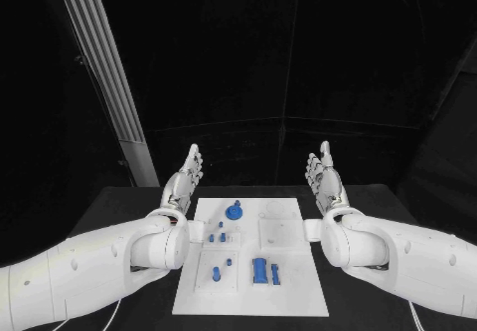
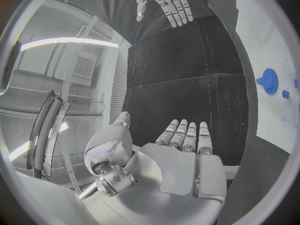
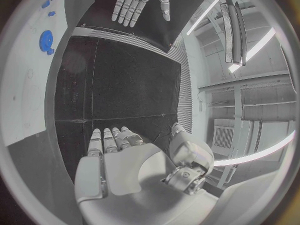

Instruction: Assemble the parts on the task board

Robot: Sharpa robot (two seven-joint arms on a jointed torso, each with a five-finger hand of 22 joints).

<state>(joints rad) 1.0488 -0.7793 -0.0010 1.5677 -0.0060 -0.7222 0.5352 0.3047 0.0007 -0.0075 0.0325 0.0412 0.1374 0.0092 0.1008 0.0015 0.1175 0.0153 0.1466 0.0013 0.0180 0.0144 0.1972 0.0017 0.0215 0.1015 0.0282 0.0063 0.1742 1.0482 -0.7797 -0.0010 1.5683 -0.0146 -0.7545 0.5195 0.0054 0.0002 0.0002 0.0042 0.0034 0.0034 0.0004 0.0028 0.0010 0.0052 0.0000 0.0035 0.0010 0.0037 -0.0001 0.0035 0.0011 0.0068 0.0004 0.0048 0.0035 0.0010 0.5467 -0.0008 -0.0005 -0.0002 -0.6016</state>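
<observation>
Task board lies between left hand and right hand.

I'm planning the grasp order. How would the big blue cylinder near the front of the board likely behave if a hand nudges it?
The blue cylinder lies on its side on the task board, so it would probably roll. It looks rigid, likely light. Both the left hand and right hand are flat, holding nothing.

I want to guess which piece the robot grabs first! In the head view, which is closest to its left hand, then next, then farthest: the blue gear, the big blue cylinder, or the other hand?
From the left hand:
1. Blue gear, at the board's far end, closest.
2. Right hand, across the board.
3. Big blue cylinder, near end, farthest.
</observation>
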